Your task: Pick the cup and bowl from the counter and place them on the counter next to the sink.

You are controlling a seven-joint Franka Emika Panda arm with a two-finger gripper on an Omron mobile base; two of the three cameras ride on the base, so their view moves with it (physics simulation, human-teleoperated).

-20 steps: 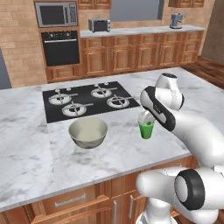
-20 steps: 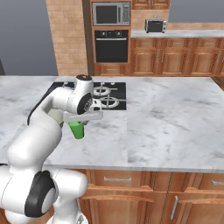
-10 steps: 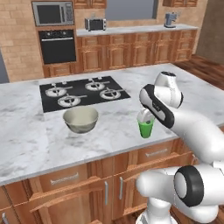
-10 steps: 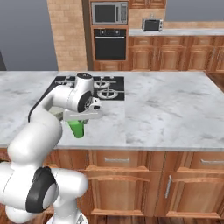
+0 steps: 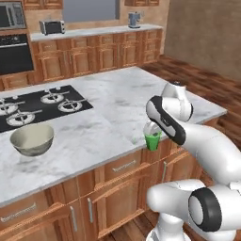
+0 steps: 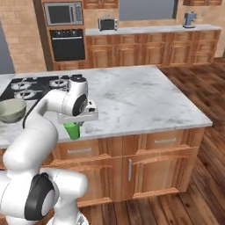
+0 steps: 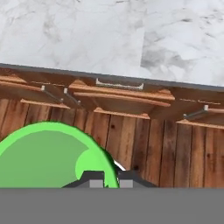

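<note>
My gripper (image 5: 152, 131) is shut on the rim of the small green cup (image 5: 152, 141), which hangs just off the front edge of the white marble counter (image 5: 117, 96). In the right base view the gripper (image 6: 78, 117) holds the cup (image 6: 73, 130) against the marble top, at its front edge. Looking along the hand, the cup (image 7: 48, 157) opens at lower left, the gripper (image 7: 107, 180) pinches its rim, and drawers and wood floor lie beneath. The grey-olive bowl (image 5: 32, 139) stands on the counter far left, apart from the arm, and is cut by the left edge from the right base camera (image 6: 11, 110). The sink is out of view.
A black cooktop (image 5: 40, 106) lies behind the bowl. The counter's right end (image 6: 193, 114) drops off to wooden floor (image 6: 197, 184). Along the back wall run cabinets with an oven (image 6: 67, 44), a toaster (image 6: 107, 23) and a coffee maker (image 6: 189, 18).
Both base views have shifted: the camera moved rightwards along the counter, so cooktop and bowl slid left in the picture. The cup, held throughout, has come from above the marble to beyond its front edge.
</note>
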